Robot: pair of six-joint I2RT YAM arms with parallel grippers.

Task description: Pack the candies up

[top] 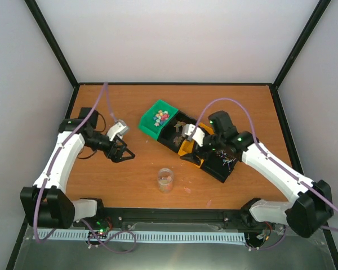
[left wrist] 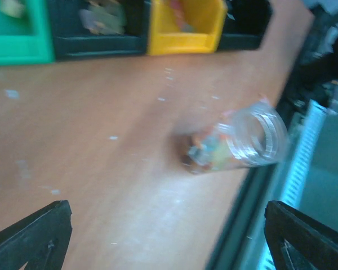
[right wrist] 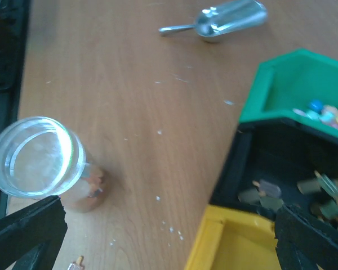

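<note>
Small round mixed-colour candies (top: pixel 161 117) lie in a green bin (top: pixel 149 126); they also show in the right wrist view (right wrist: pixel 327 115). Brownish candies (right wrist: pixel 321 194) lie in the black bin beside it. A clear jar (top: pixel 165 180) stands upright near the table's front, with a few candies (left wrist: pixel 211 152) at its bottom. My left gripper (top: pixel 121 153) is open and empty, left of the jar and above the table. My right gripper (top: pixel 190 153) is open and empty over the yellow bin (top: pixel 187 149). Both wrist views show fingers (left wrist: pixel 34 236) (right wrist: pixel 25 230) spread wide.
A silver metal scoop (right wrist: pixel 231 17) lies on the table beyond the jar in the right wrist view. A second black bin (top: pixel 222 164) ends the row of bins. One stray candy (right wrist: pixel 76 264) lies by the jar. A black rail (top: pixel 174 216) runs along the near edge.
</note>
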